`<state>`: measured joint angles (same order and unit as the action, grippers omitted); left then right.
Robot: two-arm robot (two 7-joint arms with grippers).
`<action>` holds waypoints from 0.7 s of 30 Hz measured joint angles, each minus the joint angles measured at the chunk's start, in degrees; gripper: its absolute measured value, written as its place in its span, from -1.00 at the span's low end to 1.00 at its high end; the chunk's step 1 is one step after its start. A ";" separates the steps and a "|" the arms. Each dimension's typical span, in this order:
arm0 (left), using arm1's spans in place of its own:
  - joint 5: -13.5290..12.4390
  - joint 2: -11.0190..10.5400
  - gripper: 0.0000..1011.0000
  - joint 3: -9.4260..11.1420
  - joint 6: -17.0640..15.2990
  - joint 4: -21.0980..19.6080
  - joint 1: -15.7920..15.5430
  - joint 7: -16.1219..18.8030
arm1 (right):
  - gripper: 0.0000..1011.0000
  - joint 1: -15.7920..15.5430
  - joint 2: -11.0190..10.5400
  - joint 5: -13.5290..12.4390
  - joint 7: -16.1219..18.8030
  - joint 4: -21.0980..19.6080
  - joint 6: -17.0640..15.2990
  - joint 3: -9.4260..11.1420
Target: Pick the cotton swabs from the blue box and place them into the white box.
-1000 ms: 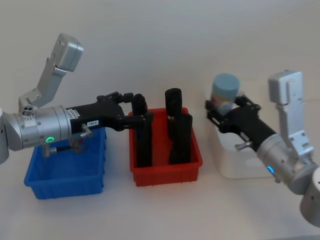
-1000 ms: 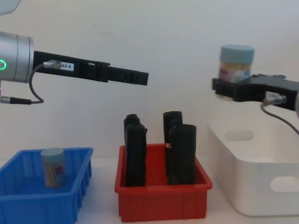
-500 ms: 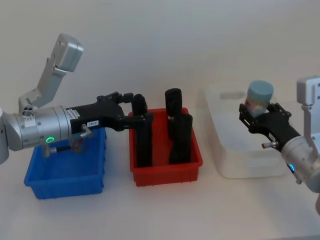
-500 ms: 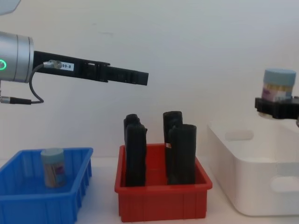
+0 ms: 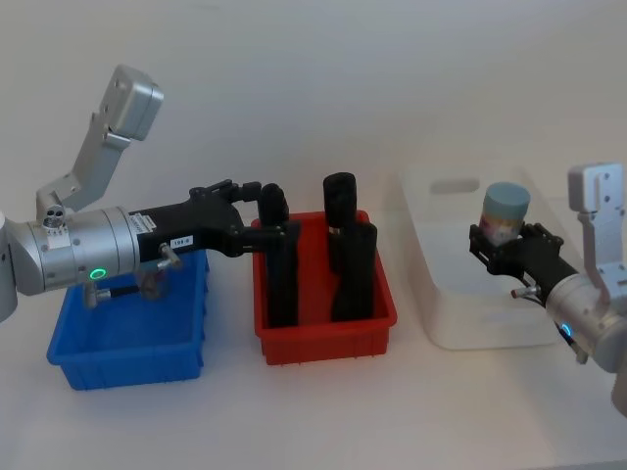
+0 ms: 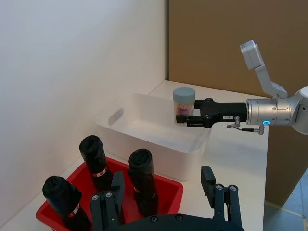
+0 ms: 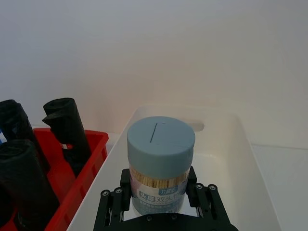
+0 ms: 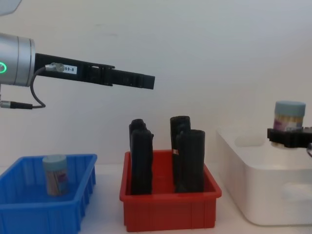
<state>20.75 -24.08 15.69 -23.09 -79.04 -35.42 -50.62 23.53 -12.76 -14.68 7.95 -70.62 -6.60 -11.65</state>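
Now, R arm: right gripper (image 5: 506, 245) is over the white box (image 5: 458, 324), jaws clamped on one tub of cotton swabs (image 5: 506, 210) at its lower half. The tub is upright, pale blue lid on top, swab sticks visible thru the clear wall in the right wrist view (image 7: 160, 163). From the chest view the tub (image 8: 289, 114) sits above the box rim (image 8: 253, 195), w/ the gripper (image 8: 289, 136) about level w/ that rim. Can't tell if the tub's base touches the box floor.

L arm: left gripper (image 5: 279, 215) hangs in the air over the near-left part of the red bin (image 5: 323, 343), above the black cylinders (image 5: 341, 196) standing in it. Its jaws are spread apart, holding nothing, per the left wrist view.

Blue box (image 8: 29, 214) sits left of the red bin on the worktop (image 5: 294, 411). A second tub (image 8: 55, 174) stands upright inside it.
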 joint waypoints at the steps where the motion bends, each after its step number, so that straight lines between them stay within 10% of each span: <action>1: 0.00 0.00 0.99 0.00 0.00 0.00 0.00 0.00 | 0.29 0.28 0.08 0.05 0.20 0.58 0.01 -0.03; 12: 0.00 0.00 0.99 0.00 0.00 0.00 0.00 0.00 | 0.29 2.46 0.83 0.58 2.62 4.90 0.33 -0.47; 21: 0.00 0.00 0.99 0.00 0.00 0.00 0.00 0.00 | 0.78 3.29 1.16 0.68 3.83 6.61 1.04 -0.66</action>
<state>20.75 -24.08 15.69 -23.09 -79.04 -35.42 -50.62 26.82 -11.60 -14.00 11.78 -64.01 -5.56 -12.31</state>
